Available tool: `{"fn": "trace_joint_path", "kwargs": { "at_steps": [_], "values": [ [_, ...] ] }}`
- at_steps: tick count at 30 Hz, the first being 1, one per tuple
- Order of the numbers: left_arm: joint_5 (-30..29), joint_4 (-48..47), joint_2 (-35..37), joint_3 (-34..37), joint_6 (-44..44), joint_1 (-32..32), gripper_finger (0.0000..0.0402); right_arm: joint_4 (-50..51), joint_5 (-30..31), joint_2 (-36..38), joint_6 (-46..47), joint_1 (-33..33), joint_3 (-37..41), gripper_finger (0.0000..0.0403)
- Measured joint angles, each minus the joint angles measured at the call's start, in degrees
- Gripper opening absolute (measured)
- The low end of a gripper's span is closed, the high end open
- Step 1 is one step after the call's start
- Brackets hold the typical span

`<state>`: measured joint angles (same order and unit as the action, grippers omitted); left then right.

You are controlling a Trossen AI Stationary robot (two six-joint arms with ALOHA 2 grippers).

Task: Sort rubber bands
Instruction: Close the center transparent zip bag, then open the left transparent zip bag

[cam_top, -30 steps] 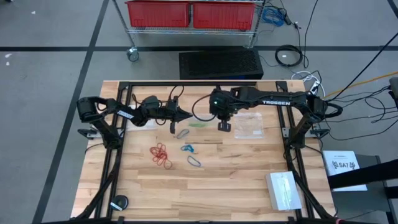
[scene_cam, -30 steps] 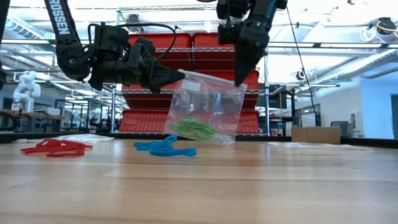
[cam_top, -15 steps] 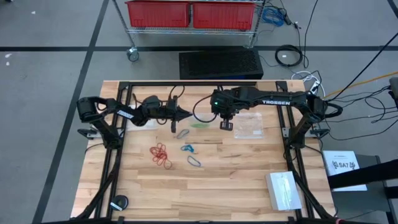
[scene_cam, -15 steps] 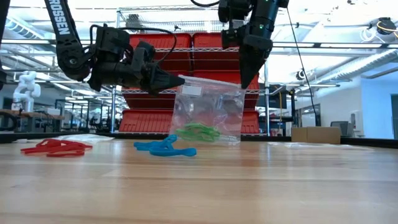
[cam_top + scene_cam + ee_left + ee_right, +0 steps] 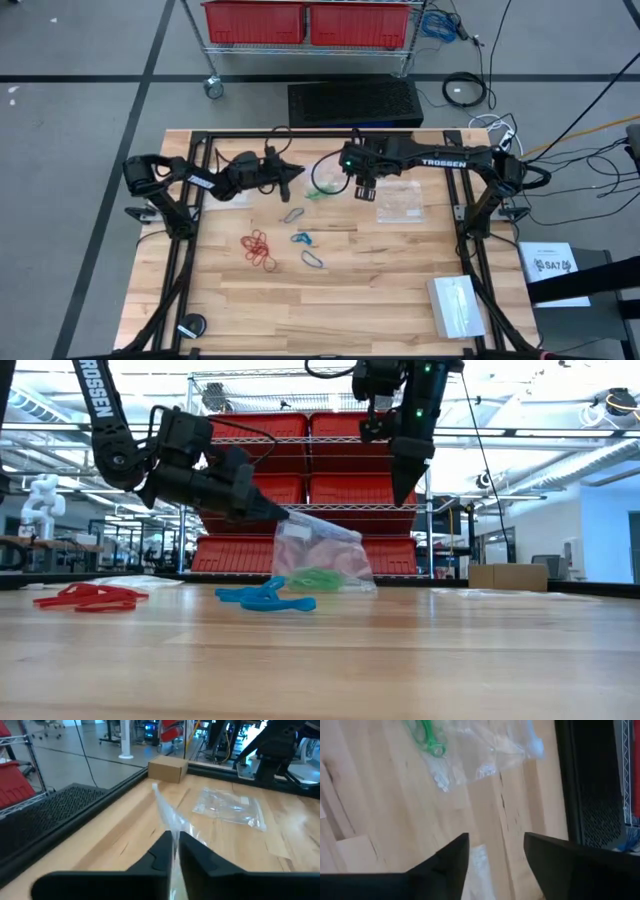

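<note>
Two arms at one clear bag, only one of them gripping it

left gripper [image 5: 272,513] is clamped on a corner of the clear bag [image 5: 318,555], which sags to the table with the green rubber bands [image 5: 316,578] inside, likely being lowered to be laid on the table; right gripper [image 5: 364,192] hangs spread and empty at 3 o'clock of it. On the table the red rubber bands [image 5: 258,248] lie at 7 o'clock of the bag, the blue rubber bands [image 5: 301,239] at 6 o'clock. Long axis of the bag slopes down from the pinched corner
</note>
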<state>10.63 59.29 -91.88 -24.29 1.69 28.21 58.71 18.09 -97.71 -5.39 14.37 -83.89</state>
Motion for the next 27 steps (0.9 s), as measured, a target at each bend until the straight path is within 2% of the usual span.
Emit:
{"fn": "trace_joint_path", "kwargs": {
  "at_steps": [8, 11, 16, 20, 23, 27],
  "values": [
    [0.7, -0.8, 2.4, -2.6, -0.9, 2.6, 0.0159, 0.1, -3.1, 0.0, 0.3, 0.8, 0.0, 0.0205],
    [0.7, -7.2, 7.2, -3.1, -4.4, 3.3, 0.0185, 0.4, -5.9, 0.0, 0.7, 1.2, 0.0, 0.0205],
    [-1.1, -34.9, 17.8, -6.1, -12.7, 0.8, 0.0190, -0.1, -8.9, 0.0, 0.7, 1.4, -0.1, 0.0206],
    [-7.9, -56.6, 24.5, -9.8, -14.0, -4.9, 0.0178, -1.2, -9.5, 0.0, 0.1, 0.9, -0.1, 0.0206],
    [-15.3, -71.5, 27.3, -13.2, -12.7, -10.2, 0.0167, -2.1, -9.8, 0.0, -0.2, 0.7, -0.1, 0.0206],
    [-22.6, -91.0, 27.5, -18.8, -5.5, -16.3, 0.0160, -3.6, -11.0, 0.0, -1.2, 0.6, -0.1, 0.0206]
  ]
}}
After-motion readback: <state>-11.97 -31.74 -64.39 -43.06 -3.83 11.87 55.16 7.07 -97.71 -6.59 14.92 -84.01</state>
